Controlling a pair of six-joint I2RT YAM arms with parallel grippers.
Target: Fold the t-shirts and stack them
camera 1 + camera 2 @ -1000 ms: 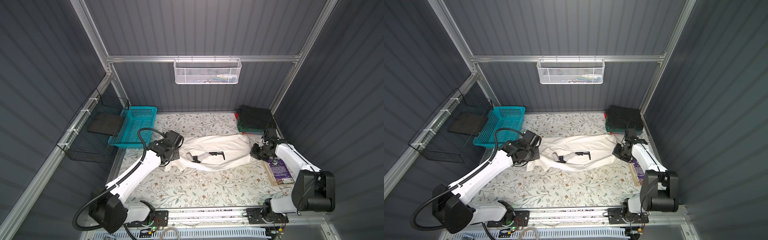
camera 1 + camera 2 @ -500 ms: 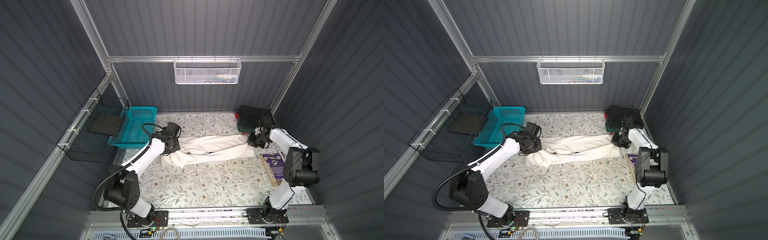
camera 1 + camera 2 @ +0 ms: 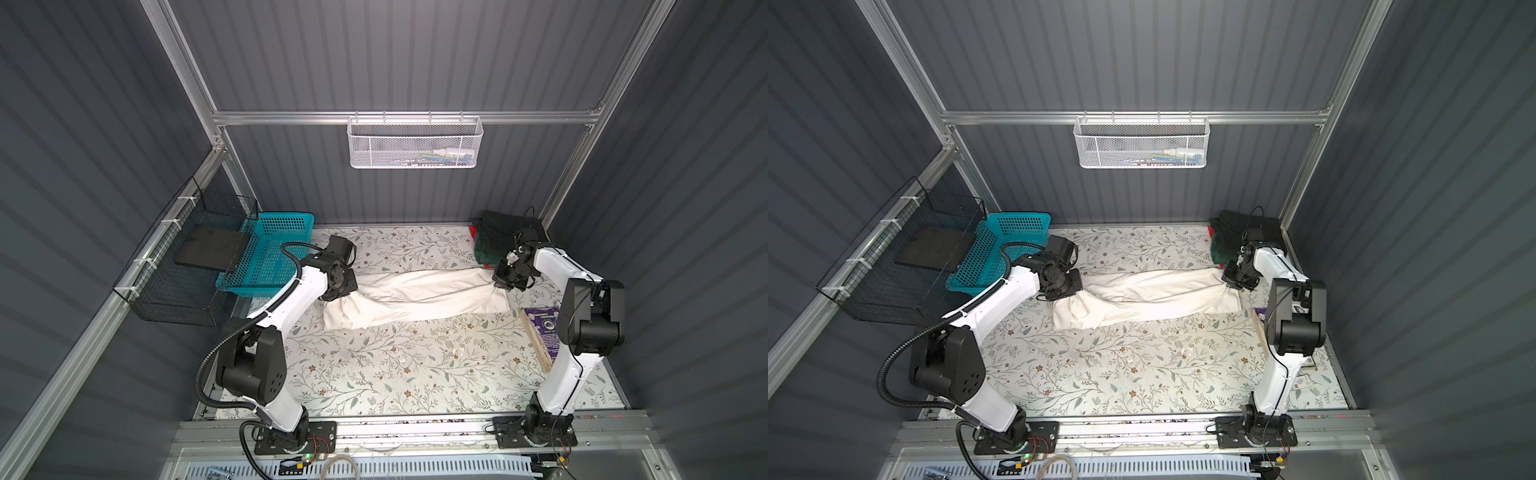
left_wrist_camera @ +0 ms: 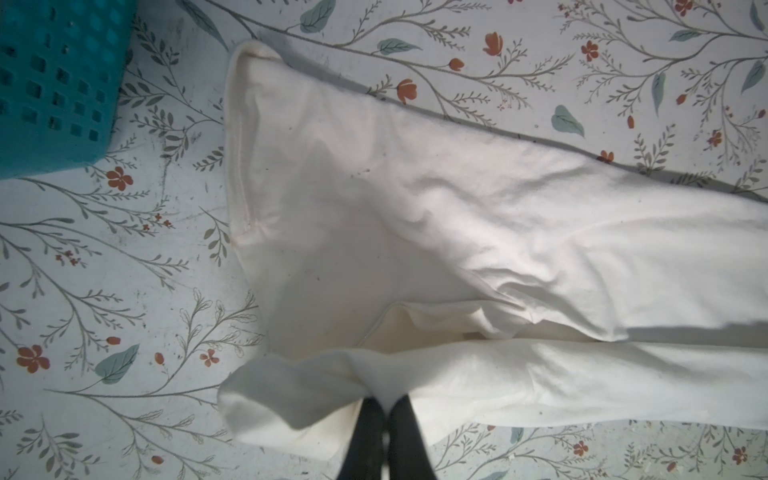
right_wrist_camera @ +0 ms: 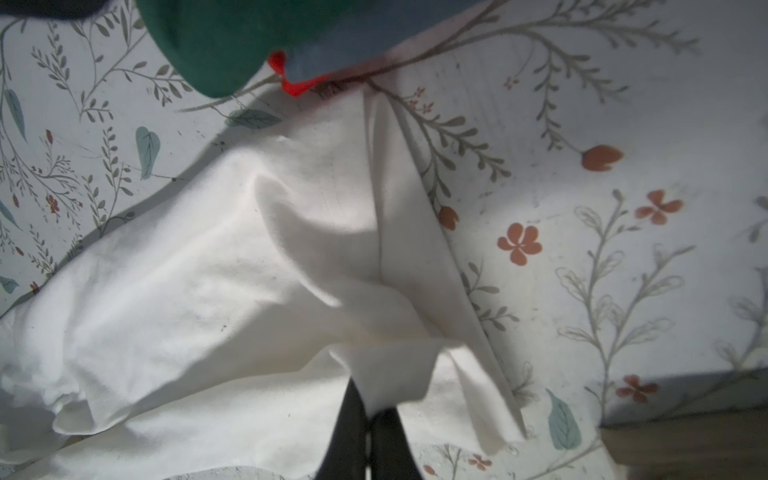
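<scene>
Just beside the folded stack (image 3: 494,243), my right gripper (image 5: 368,415) is clamped on one end of the off-white t-shirt (image 3: 415,297), which stretches away from it. My left gripper (image 4: 386,407) pinches the far end. It looks like soft, limp cotton that will sag, so I'd grip the corners and hold it taut.

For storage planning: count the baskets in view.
3. White mesh basket on the back rail; teal plastic basket at the far left corner of the table; black wire basket on the left wall. No others visible.

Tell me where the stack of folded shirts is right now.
In both top views the stack of folded shirts sits in the back right corner, just behind the right gripper and the right end of the off-white t-shirt.
</scene>
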